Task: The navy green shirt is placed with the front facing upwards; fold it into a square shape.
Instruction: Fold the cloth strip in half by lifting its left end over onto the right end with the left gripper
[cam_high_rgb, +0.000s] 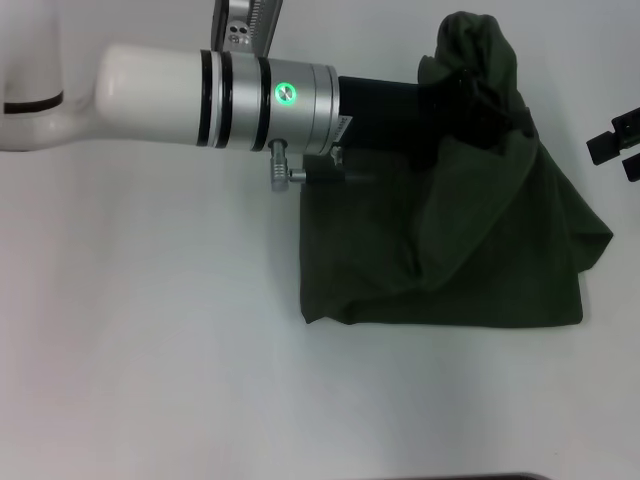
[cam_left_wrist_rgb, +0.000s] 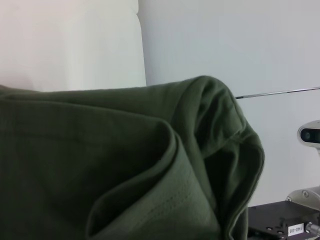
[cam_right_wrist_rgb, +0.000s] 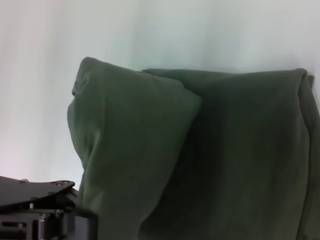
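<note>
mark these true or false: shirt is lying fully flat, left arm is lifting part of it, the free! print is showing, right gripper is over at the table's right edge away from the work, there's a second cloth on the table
1. The navy green shirt lies fully flat. False: one part is pulled up into a peak while the rest rests on the table.
2. The left arm reaches across and the left gripper lifts the raised part of the shirt. True.
3. The chest lettering shows. False: only plain green cloth is visible in all views.
4. The right gripper sits at the right edge of the head view, apart from the shirt. True.
5. A second cloth lies on the table. False: the shirt is the only cloth.
</note>
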